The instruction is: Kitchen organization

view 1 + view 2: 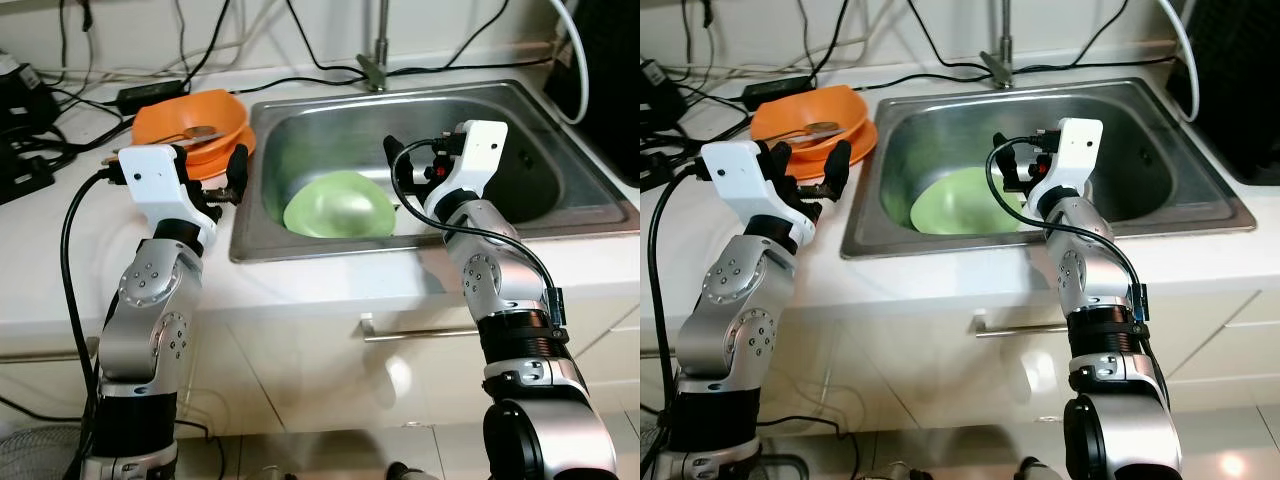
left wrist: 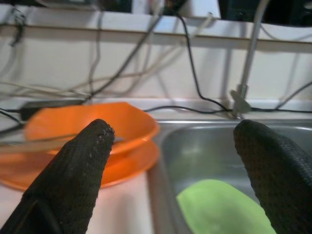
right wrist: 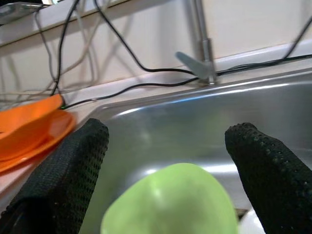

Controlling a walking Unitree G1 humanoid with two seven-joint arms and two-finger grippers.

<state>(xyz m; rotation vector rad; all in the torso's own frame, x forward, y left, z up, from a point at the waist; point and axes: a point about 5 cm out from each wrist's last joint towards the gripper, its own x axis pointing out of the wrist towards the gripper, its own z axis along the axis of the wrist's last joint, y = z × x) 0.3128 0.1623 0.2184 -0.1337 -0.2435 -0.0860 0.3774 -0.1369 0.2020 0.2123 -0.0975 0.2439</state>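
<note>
White cupboard fronts (image 1: 330,350) with a metal handle (image 1: 420,331) sit closest, under the white counter (image 1: 60,270) that both silver arms reach over. On the robot's left, the left gripper (image 1: 222,180) hangs above the counter just beside the sink's left rim; its two black fingers (image 2: 78,170) are spread wide apart and hold nothing. On the right, the right gripper (image 1: 1012,168) reaches over the front edge of the steel sink (image 1: 560,215), fingers (image 3: 68,175) likewise wide open and empty, with the green plate (image 1: 340,205) just below and ahead of them. That plate lies in the left half of the basin, leaning up against the front wall. Beyond the left gripper, on the counter by the sink's left rim, an orange bowl (image 1: 190,115) sits on an orange plate (image 1: 235,150), with a spoon (image 1: 190,133) resting across the bowl. Farther back, black cables (image 1: 300,75) trail along the counter past a power brick (image 1: 150,93), and the tap (image 1: 376,60) rises behind the sink at the wall
</note>
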